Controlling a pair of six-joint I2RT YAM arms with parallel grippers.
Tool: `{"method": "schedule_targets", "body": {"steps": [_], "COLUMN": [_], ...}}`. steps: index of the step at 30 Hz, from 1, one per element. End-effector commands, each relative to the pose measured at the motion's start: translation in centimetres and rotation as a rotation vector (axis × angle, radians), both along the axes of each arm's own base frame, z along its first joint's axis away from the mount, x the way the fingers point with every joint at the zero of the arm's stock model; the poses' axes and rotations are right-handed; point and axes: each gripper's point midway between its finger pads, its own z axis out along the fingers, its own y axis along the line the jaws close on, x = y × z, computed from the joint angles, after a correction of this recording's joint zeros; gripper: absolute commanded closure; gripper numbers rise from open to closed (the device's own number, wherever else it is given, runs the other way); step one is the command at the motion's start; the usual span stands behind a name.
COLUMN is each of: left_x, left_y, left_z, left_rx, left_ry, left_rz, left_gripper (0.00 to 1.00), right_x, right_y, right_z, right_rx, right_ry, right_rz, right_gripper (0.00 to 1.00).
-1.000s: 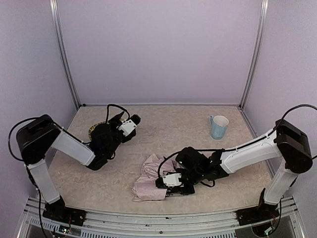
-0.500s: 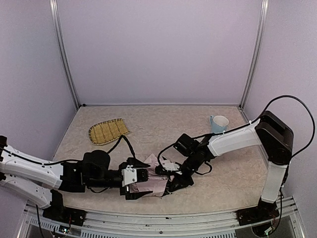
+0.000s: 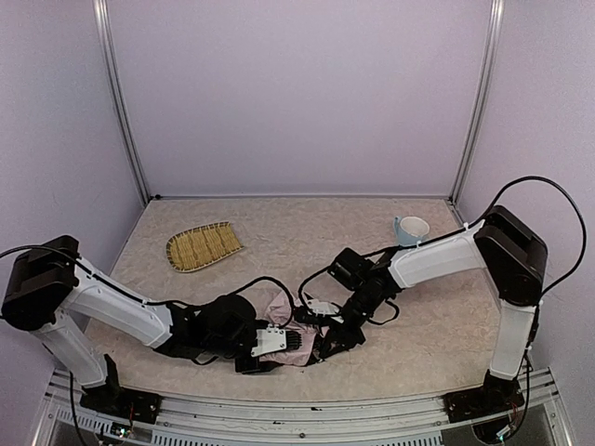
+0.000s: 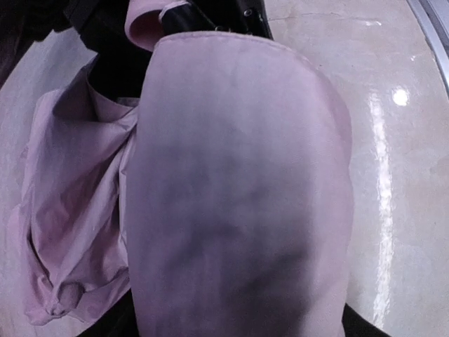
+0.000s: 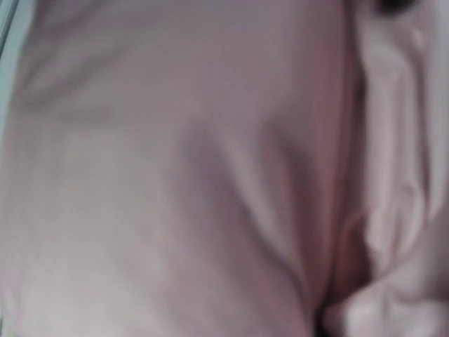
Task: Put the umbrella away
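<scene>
The crumpled pale pink folding umbrella (image 3: 280, 304) lies on the desk (image 3: 307, 242) at lower centre of the overhead view, between the left gripper (image 3: 294, 345) and the right gripper (image 3: 325, 338). The left jaws are partly open, but fabric hides the right jaws, so I cannot tell their state. It is probably best for one side to pin the cloth while the other gathers it toward the shaft.

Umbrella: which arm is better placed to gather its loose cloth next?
Left, probably: the left gripper sits at the loose cloth of the umbrella, which fills its wrist view. The right gripper is against the other side, likely steadying it.
</scene>
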Motion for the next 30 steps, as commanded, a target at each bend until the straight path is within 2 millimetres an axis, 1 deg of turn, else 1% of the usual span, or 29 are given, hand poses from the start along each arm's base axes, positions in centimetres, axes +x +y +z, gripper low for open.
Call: {"method": "schedule_targets", "body": {"steps": [1,2,4,5,6,7,8,9,10,11,12,13,16,19,22,24,27,28,29,30], "left_x": [-0.7,-0.9,-1.5,-1.8,-2.2,-2.4,-2.4,-2.5,-2.5,-2.6,-2.7,-2.8,-3.0,-3.3,-3.2,-3.1,-3.4,-3.4,-3.5,-3.6], "left_y": [-0.8,-0.7,-0.7,-0.7,-0.7,-0.7,-0.7,-0.7,-0.7,-0.7,-0.6,-0.6,-0.6,-0.7,-0.9,-0.9,-1.0,-1.0,-1.0,-1.0], "left_z": [-0.8,-0.8,-0.7,-0.7,-0.6,-0.5,-0.6,-0.6,-0.7,-1.0,-1.2,-1.5,-2.3,-2.8,-3.3,-4.0,-4.7,-5.0,-5.3,-5.5], "left_rx": [0.009,0.004,-0.005,-0.008,-0.012,-0.021,-0.023,-0.024,-0.023,-0.017,-0.014,-0.012,-0.007,0.002,0.014,0.036,0.059,0.072,0.080,0.086], "left_ry": [0.170,0.213,0.274,0.294,0.314,0.330,0.345,0.359,0.375,0.396,0.422,0.449,0.521,0.610,0.717,0.782,0.879,0.896,0.907,0.915], "left_rz": [-0.011,-0.009,-0.010,-0.013,-0.019,-0.015,-0.005,0.003,0.010,0.015,0.017,0.019,0.019,0.013,0.024,0.040,0.042,0.047,0.046,0.045], "left_gripper": [0.46,0.51,0.59,0.63,0.67,0.71,0.72,0.73,0.73,0.73,0.74,0.75,0.79,0.83,0.86,0.89,0.91,0.91,0.91,0.91], "right_x": [-1.5,-1.0,0.1,0.9,1.7,2.4,3.1,3.8,4.4,4.9,5.4,5.6,5.8,5.1,2.7,1.2,-1.2,-1.7,-1.8,-1.4], "right_y": [-4.0,-3.9,-3.5,-3.3,-3.1,-3.2,-3.1,-3.1,-3.2,-3.3,-3.3,-3.6,-3.8,-3.6,-3.0,-2.4,-0.9,-0.3,0.1,0.4], "right_z": [-2.8,-2.8,-2.3,-1.9,-1.4,-1.0,-0.3,0.6,1.2,2.0,2.8,3.3,5.4,7.3,8.4,9.2,10.1,9.9,9.5,9.2], "right_rx": [-0.213,-0.207,-0.182,-0.165,-0.142,-0.127,-0.101,-0.081,-0.065,-0.045,-0.019,-0.002,0.068,0.123,0.184,0.244,0.338,0.344,0.337,0.318], "right_ry": [0.079,0.053,-0.012,-0.056,-0.103,-0.146,-0.190,-0.244,-0.283,-0.322,-0.365,-0.401,-0.525,-0.668,-0.830,-0.898,-0.933,-0.950,-0.968,-0.992], "right_rz": [-0.077,-0.091,-0.128,-0.154,-0.183,-0.209,-0.234,-0.262,-0.290,-0.315,-0.336,-0.352,-0.367,-0.331,-0.225,-0.177,-0.095,-0.063,-0.037,-0.032], "right_gripper": [1.00,0.96,0.77,0.70,0.64,0.60,0.56,0.46,0.40,0.39,0.14,0.02,0.00,0.00,0.00,0.01,0.02,0.02,0.02,0.02]}}
